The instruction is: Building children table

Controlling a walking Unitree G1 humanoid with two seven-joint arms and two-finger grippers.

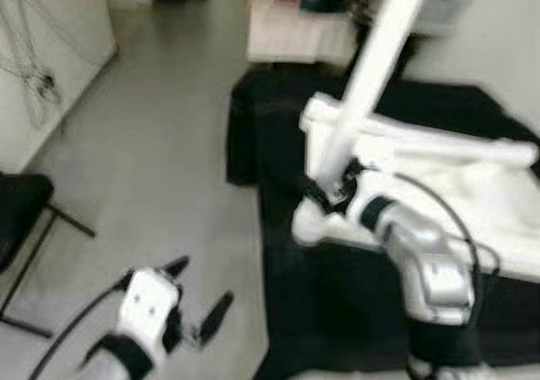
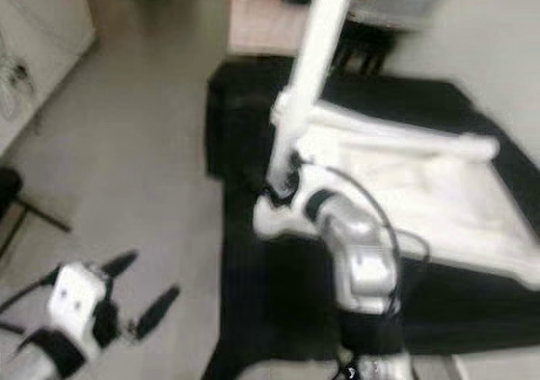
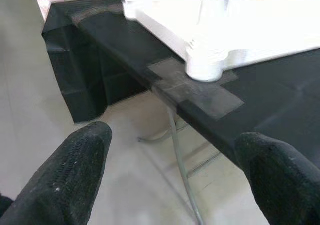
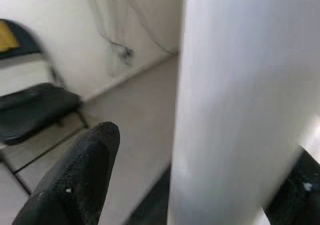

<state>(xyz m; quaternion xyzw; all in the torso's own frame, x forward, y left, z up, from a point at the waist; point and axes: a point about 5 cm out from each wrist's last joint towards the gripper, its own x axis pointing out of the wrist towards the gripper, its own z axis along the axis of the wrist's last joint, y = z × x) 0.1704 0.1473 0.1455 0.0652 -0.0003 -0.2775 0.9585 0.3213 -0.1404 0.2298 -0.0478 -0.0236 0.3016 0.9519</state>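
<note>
Right pincer (image 1: 336, 187) clamps a smooth white round table leg (image 1: 371, 76); left pincer (image 1: 201, 300) (ribbed black fingers) hangs spread.

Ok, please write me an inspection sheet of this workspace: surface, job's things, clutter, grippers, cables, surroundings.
Surface: black cloth-covered table standing on a grey floor.
Job's things: white tabletop lying on the cloth; white table leg standing up at its near corner.
Clutter: nothing seen on the cloth besides the table parts.
Grippers: right gripper around the leg's base, fingers either side of it; left gripper open, over the floor beside the covered table, holding nothing.
Cables: black cable on the right arm; wires hanging on the left wall.
Surroundings: black folding chair at left; blurred furniture at the back.
</note>
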